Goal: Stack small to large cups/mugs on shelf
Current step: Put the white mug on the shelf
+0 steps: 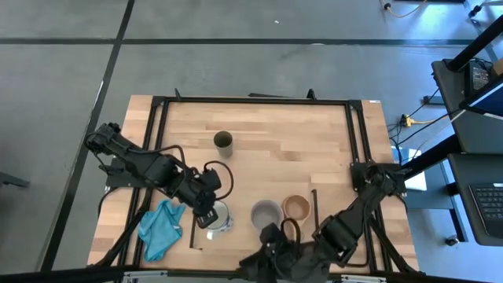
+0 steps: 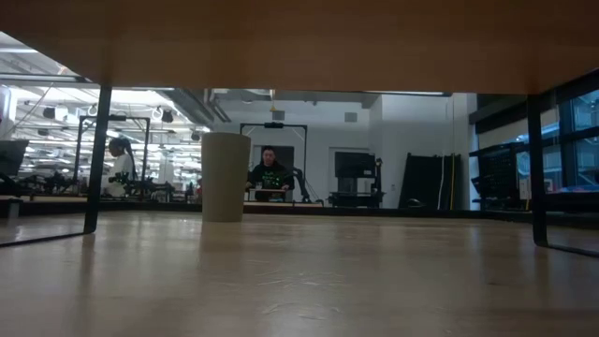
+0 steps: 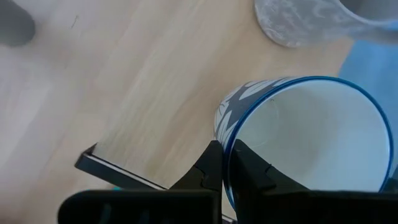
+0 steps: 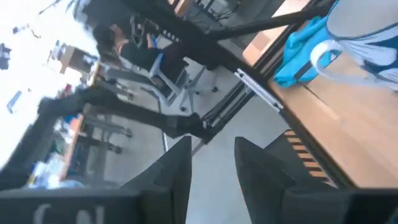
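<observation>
My left gripper (image 1: 209,215) is shut on a white mug (image 1: 220,217) with a blue rim and blue pattern, at the left end of the light-wood shelf (image 1: 244,196). A grey mug (image 1: 266,212) and a tan wooden cup (image 1: 296,207) stand side by side on the shelf, to the white mug's right. A dark olive-green cup (image 1: 223,141) stands upright on the table farther back and shows in the low view (image 2: 226,176). My right gripper (image 1: 264,255) is open and empty at the table's near edge, in front of the grey mug. My left gripper pinches the white mug's rim (image 3: 229,163), one finger inside the mug (image 3: 255,171) and one outside its wall (image 3: 208,165). The fingers come slanting down from the table's left. I cannot tell whether the mug's base rests on the shelf.
A teal cloth (image 1: 160,228) lies crumpled left of the shelf, near the table's front left. Thin black rails (image 1: 314,212) stand at the shelf's short edges, and one shows in the left wrist view (image 3: 118,171). Bare wood lies around the olive cup. People sit in the room behind.
</observation>
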